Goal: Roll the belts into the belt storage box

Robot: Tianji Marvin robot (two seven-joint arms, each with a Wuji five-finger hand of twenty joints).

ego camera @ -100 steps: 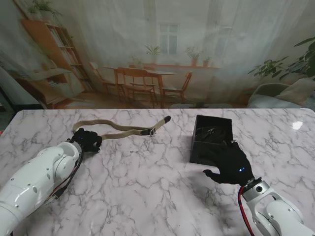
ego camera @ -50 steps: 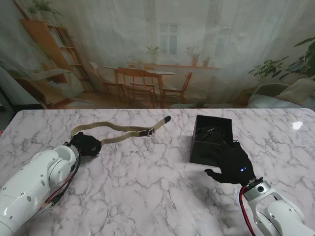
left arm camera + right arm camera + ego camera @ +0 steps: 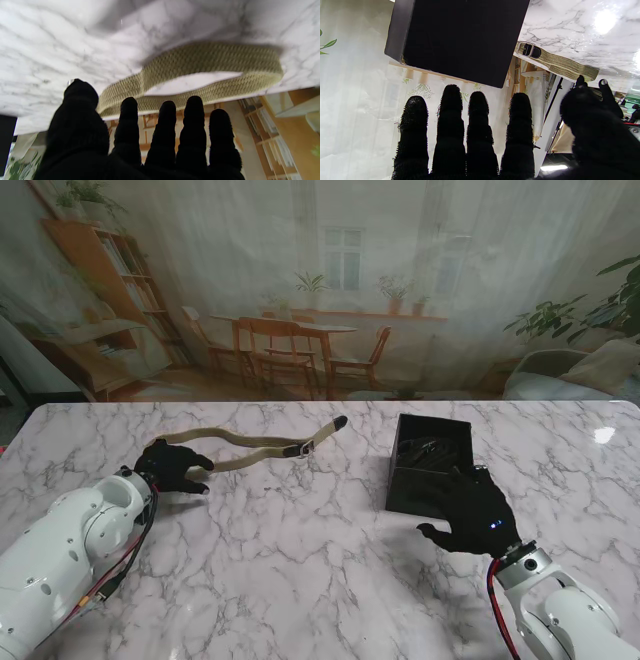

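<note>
Stand view: left hand [image 3: 168,466] spread beside the belt [image 3: 240,442] (holding nothing); right hand [image 3: 478,510] splayed against the box [image 3: 408,480].

Our left hand [image 3: 170,465]: black-gloved, palm down, fingers [image 3: 165,130] straight and spread, thumb apart, holding nothing. Our right hand [image 3: 475,510]: black-gloved, palm down, fingers [image 3: 450,125] extended side by side, thumb splayed outward, holding nothing. Both forearms white.

Bare marble table [image 3: 300,560] between both arms, belt [image 3: 250,442] and box [image 3: 428,465] obstructing farther from me
</note>
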